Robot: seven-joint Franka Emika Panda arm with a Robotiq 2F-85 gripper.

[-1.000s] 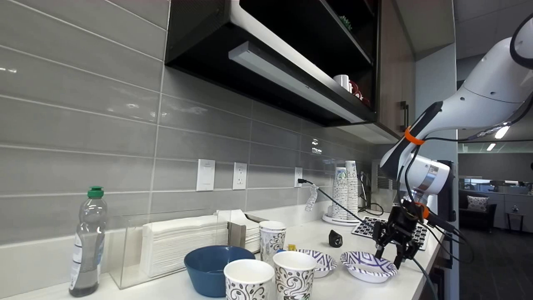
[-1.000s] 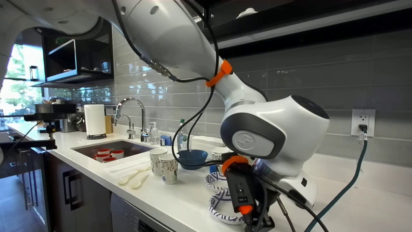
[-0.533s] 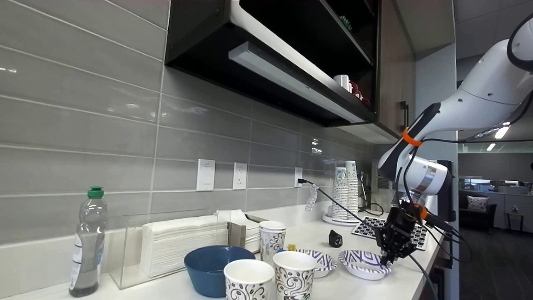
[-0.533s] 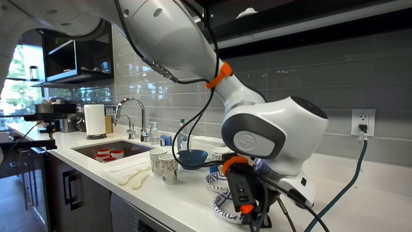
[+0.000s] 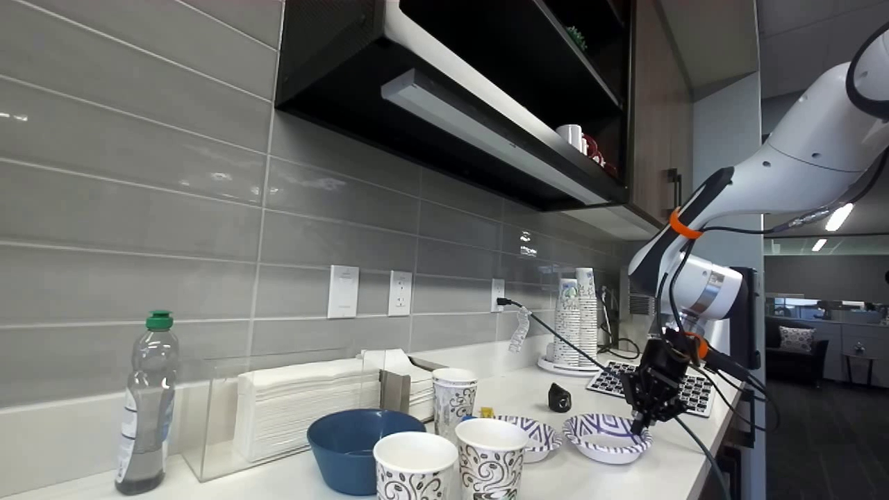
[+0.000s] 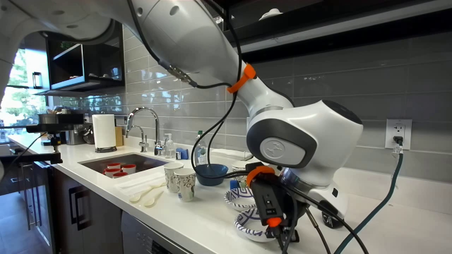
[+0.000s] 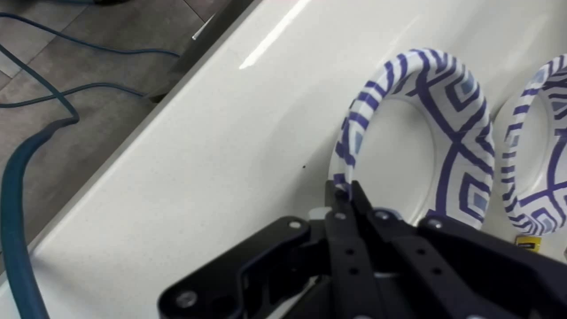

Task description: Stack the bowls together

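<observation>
Two shallow white bowls with blue-purple patterning are close together on the counter side. My gripper [image 7: 347, 193] is shut on the near rim of the nearer bowl [image 7: 463, 146], one finger inside the wall and one outside. That bowl [image 5: 603, 442] looks roughly level in an exterior view; whether its base touches the counter I cannot tell. Beside it sits the second bowl [image 7: 545, 150], cut off by the wrist view's right edge. In an exterior view this second bowl [image 6: 238, 199] lies just behind the held one, and the gripper's tips are largely hidden by the wrist hardware.
Past the second bowl stand patterned paper cups [image 5: 492, 464] and a plain blue bowl [image 5: 353, 455]. A small black object [image 5: 559, 398] and a keyboard [image 5: 694, 394] lie behind. The counter's front edge [image 7: 146, 124] runs close by, with a teal cable [image 7: 13, 212] hanging past it.
The gripper has gone from open around the nearer bowl's rim to shut on it. That bowl has shifted slightly toward the second bowl, which has not moved.
</observation>
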